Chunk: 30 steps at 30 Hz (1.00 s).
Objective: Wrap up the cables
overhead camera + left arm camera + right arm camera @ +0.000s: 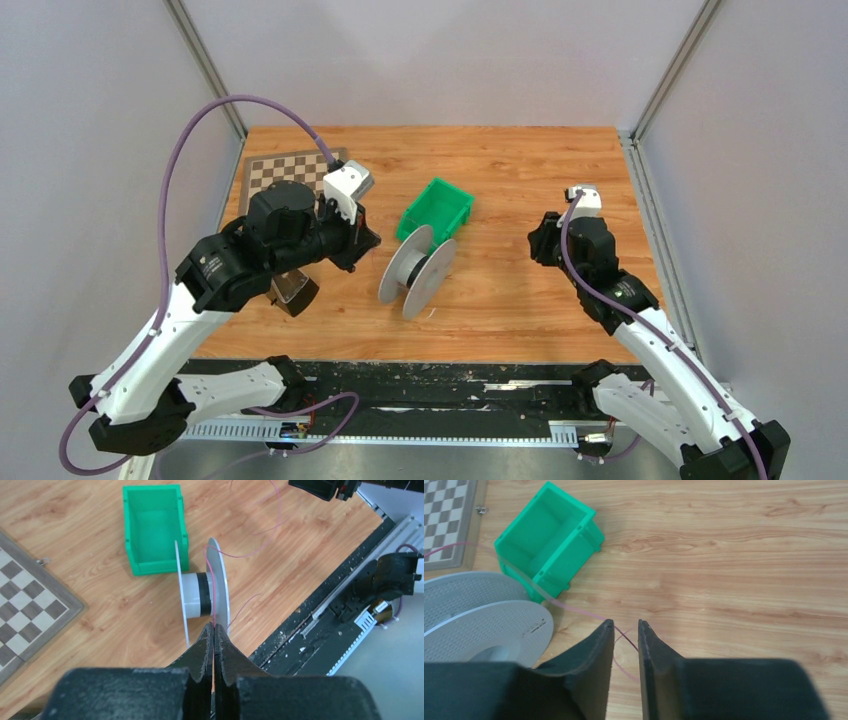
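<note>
Green plastic bin [440, 206] mid-tbl, chessboard [280, 172] at far-L corner, wood-grain tabletop [540, 285]

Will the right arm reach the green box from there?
Probably yes: only table and a thin wire lie between the right gripper and the box; the spool sits aside.

**Even, diffuse overhead lighting; all three views bright.**
Soft shadow beneath the spool [432, 275]; fingers [589, 670] blurred close to both wrist lenses; table [530, 290] grain sharp.
</note>
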Tool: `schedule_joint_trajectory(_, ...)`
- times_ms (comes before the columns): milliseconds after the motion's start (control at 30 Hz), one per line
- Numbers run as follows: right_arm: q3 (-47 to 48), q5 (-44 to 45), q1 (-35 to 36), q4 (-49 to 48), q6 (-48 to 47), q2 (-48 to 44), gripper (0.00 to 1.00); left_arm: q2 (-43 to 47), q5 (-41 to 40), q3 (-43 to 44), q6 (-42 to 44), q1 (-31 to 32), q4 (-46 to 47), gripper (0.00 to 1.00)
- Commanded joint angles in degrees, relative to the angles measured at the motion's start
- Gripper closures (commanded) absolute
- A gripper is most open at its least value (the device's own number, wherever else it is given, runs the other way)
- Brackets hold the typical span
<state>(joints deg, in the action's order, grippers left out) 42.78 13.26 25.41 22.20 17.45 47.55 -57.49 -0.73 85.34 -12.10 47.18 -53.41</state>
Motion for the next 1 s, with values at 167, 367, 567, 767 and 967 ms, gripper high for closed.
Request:
schedule_joint_trajectory(167,8.8,-11.8,-0.1,8.0,1.6,-2.9,0.53,-3.0,6.7,-0.5,1.5,-0.1,2.6,1.0)
schedule_joint_trajectory(367,10.1,-37.2,0.2,-8.0,-4.7,-6.3,0.39,-5.1,9.8,0.1,2.1,-0.1,4.9,1.0)
schedule_joint_trajectory(567,9.2,-51.0,4.0,-24.2,-13.2,-0.9,0.29,-6.0,12.9,0.1,2.5,-0.1,5.7,1.0)
schedule_joint_trajectory(767,12.7,-59.0,7.3,-26.8,-21.6,9.4,0.26,-4.9,17.2,-2.1,3.2,-0.1,8.1,1.0)
schedule_joint_trajectory(967,16.8,-56.7,12.5,-25.5,-26.2,17.7,0.27,-5.9,20.0,-2.4,3.0,-0.1,8.1,1.0)
